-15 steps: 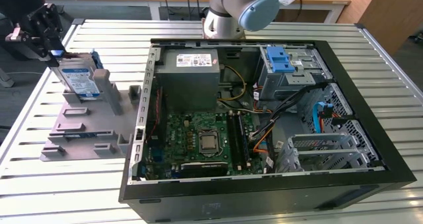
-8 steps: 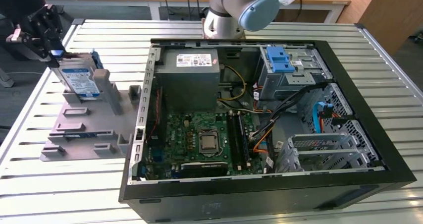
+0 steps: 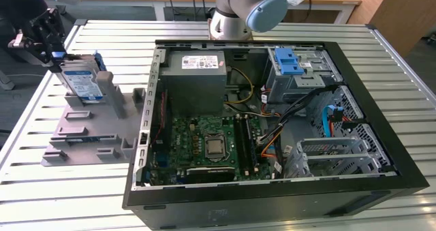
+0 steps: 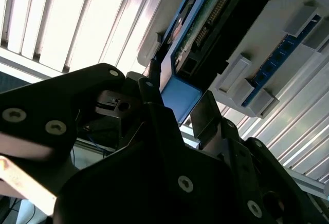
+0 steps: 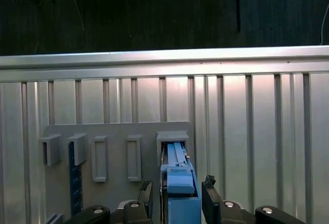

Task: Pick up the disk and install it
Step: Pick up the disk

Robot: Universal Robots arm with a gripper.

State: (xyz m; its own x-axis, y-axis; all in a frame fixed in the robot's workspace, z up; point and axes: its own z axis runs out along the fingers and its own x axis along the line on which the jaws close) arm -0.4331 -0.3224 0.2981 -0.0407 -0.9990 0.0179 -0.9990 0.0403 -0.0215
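One black two-fingered claw (image 5: 178,196) spread astride the flat silver blue-framed disk (image 3: 81,83) — upright in its grey plastic rack (image 3: 89,134) — best squared and centred before squeezing.

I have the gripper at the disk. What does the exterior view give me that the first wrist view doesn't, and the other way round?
Exterior view: the open computer case with its motherboard and the blue latch, plus the labelled face of the disk, which stands upright in the grey holder.
First wrist view: the disk's blue edge seen end-on, with a finger on each side and a gap on one side.
Both: the gripper at the disk, the holder and the slatted table.
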